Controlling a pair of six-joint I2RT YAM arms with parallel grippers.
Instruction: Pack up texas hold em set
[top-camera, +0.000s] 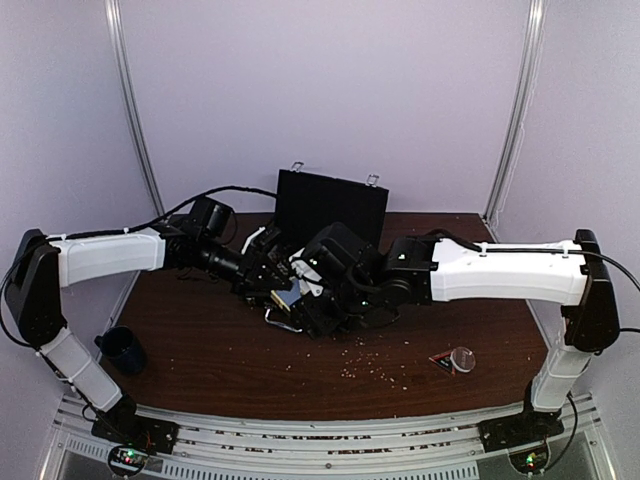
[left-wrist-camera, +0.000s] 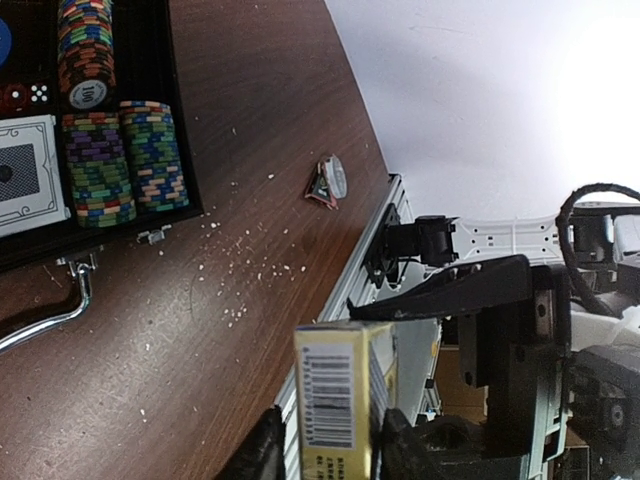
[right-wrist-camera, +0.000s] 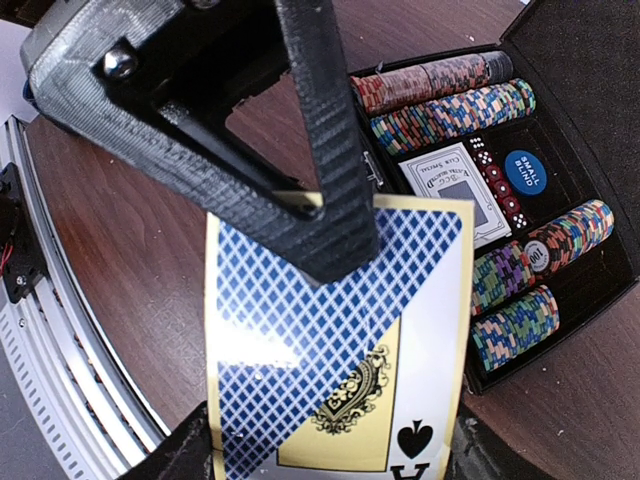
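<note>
The black case stands open at the table's middle, its lid (top-camera: 330, 205) upright. Inside lie chip rows (right-wrist-camera: 450, 110) (left-wrist-camera: 125, 165), a deck (right-wrist-camera: 455, 185), dice (right-wrist-camera: 495, 180) and a blue button (right-wrist-camera: 524, 170). Both grippers meet in front of the case over a yellow-and-blue card deck box (right-wrist-camera: 330, 330) (left-wrist-camera: 345, 400). My right gripper (right-wrist-camera: 330, 450) is shut across the box's broad face. My left gripper (left-wrist-camera: 325, 440) straddles its narrow barcode edge; one finger touches, and a thin gap shows at the other. In the top view the arms hide most of the case.
A dark blue mug (top-camera: 122, 350) sits near the left front edge. A small clear round lid with a red-black scrap (top-camera: 455, 358) lies front right. Pale crumbs (top-camera: 370, 365) dot the wood. The case's silver handle (left-wrist-camera: 50, 320) points toward the metal rail.
</note>
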